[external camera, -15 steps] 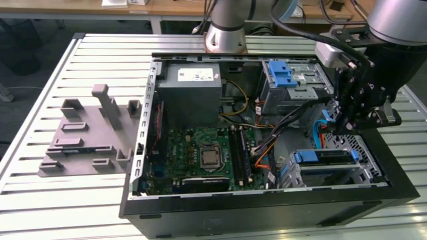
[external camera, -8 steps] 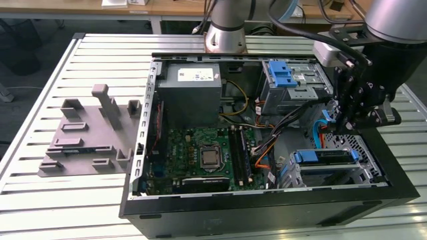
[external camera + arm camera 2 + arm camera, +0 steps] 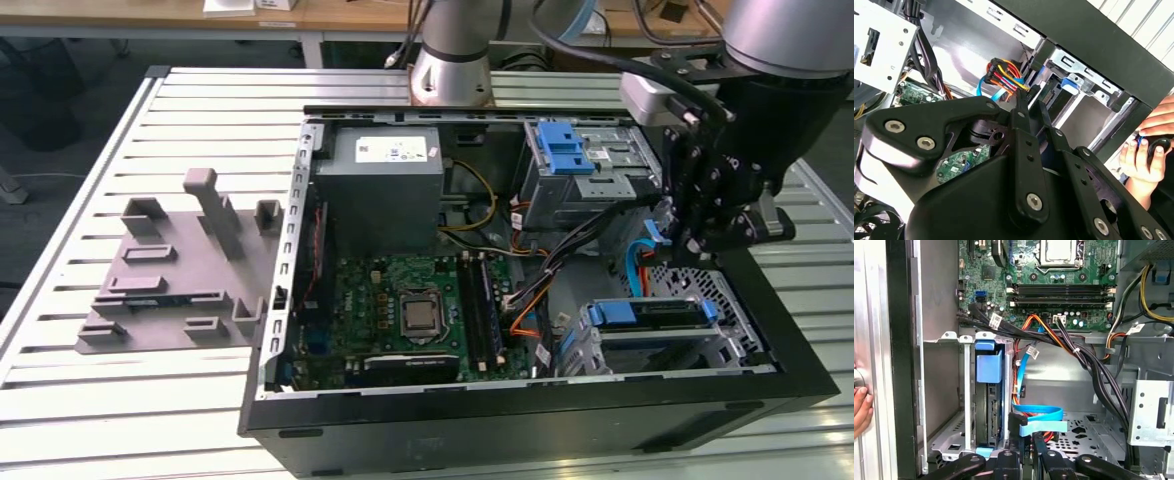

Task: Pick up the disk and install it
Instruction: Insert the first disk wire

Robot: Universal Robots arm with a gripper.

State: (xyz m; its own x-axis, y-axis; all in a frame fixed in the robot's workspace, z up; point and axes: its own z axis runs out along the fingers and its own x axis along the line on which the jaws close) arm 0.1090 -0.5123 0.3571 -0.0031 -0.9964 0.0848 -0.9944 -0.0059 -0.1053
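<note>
The disk (image 3: 650, 316) sits in the lower drive cage (image 3: 727, 300) at the front corner of the open computer case, on the exterior view's right, its blue rail facing up. In the first wrist view the disk (image 3: 988, 405) stands edge-on between the cage's metal walls, under a blue tab. My gripper (image 3: 694, 250) hangs just above and behind that cage, apart from the disk. Its fingers (image 3: 1019, 107) lie close together with nothing between them. In the first wrist view the gripper (image 3: 1030, 436) is next to a blue flat cable (image 3: 1041, 420).
The grey power supply (image 3: 387, 175) and an upper cage with a blue latch (image 3: 567, 150) stand at the case's back. The motherboard (image 3: 414, 310) covers part of the case floor. Cable bundles (image 3: 1089, 365) run beside the gripper. A person's hand (image 3: 1144, 155) rests outside the case wall. A grey fixture (image 3: 174, 270) lies on the table.
</note>
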